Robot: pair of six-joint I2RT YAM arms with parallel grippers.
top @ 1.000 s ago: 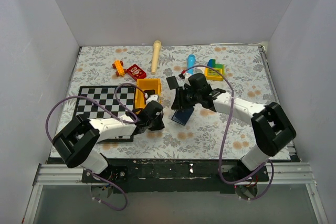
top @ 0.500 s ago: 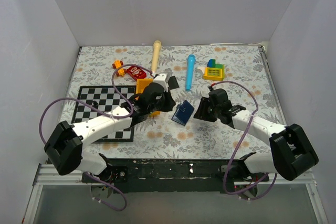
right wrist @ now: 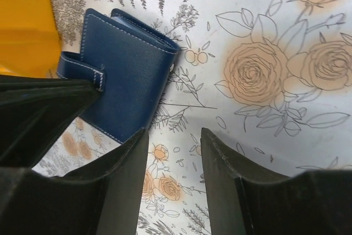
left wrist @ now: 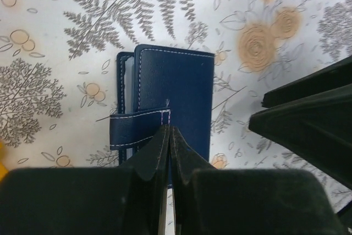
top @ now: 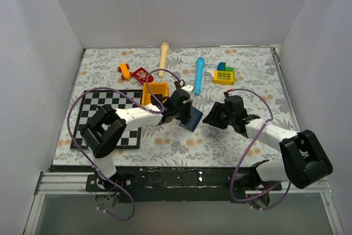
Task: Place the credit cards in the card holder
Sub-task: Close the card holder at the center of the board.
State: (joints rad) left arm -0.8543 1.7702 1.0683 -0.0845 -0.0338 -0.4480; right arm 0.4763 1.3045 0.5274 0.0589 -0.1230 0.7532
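The card holder (top: pixel 192 118) is a navy-blue wallet lying folded on the floral cloth, its strap across one edge (left wrist: pixel 173 94) (right wrist: pixel 125 75). My left gripper (top: pixel 185 109) is shut, its fingertips (left wrist: pixel 168 131) pressed together right over the strap. My right gripper (top: pixel 212 117) stands open just to the right of the wallet (right wrist: pixel 173 138), with only cloth between its fingers; its left finger (right wrist: pixel 124 160) overlaps the wallet's near corner. A small dark piece with a white glint (top: pixel 182 85) behind the left wrist may be one of the credit cards; I cannot tell. No card shows in either wrist view.
A yellow box (top: pixel 155 92) sits just left of the wallet, beside a chessboard (top: pixel 104 115). Farther back lie a wooden pin (top: pixel 163 56), a blue cylinder (top: pixel 199 74), a block toy (top: pixel 224 74), a red piece (top: pixel 142 74) and an orange piece (top: pixel 125 70).
My left arm swung from the yellow box over to the wallet, still shut. The right gripper moved away from above the wallet, drew back to its right and opened wider. The wallet now lies flat.
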